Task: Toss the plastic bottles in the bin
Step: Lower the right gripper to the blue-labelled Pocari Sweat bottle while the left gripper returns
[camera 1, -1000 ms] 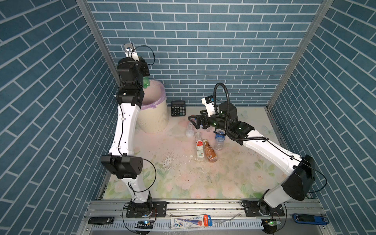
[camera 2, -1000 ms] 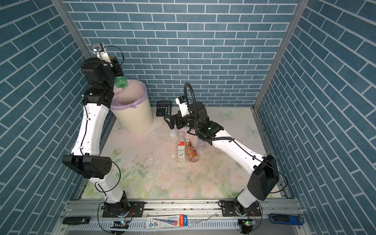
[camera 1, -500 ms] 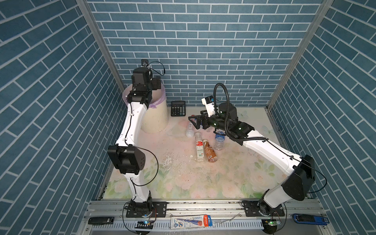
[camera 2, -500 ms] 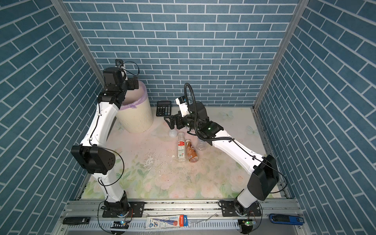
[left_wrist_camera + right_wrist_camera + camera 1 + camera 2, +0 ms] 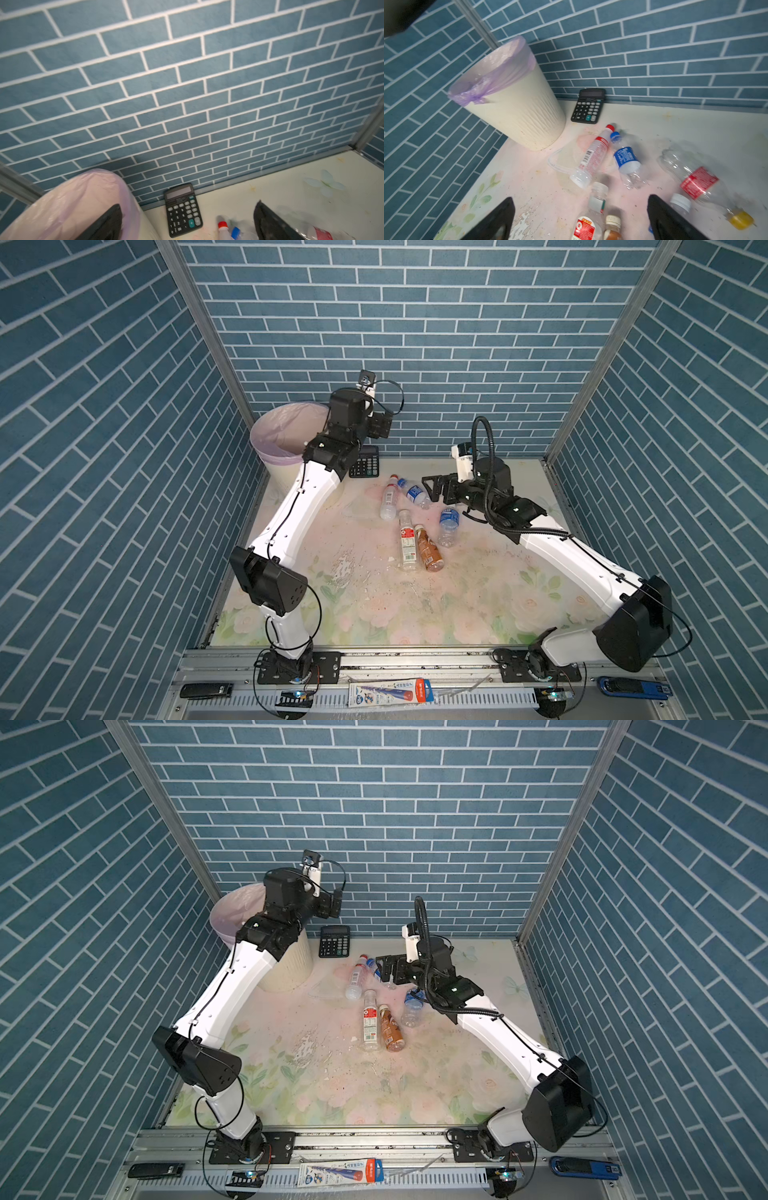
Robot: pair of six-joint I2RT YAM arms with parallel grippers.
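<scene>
In a top view the left gripper point(image 5: 380, 428) hung raised beside the bin point(image 5: 270, 439). Its wrist view showed fingers point(image 5: 106, 222) spread, empty, framing the calculator point(image 5: 182, 212). In the right wrist view the right gripper point(image 5: 581, 198) gaped, empty, over the plastic bottles point(image 5: 593, 158) lying near the bin.
</scene>
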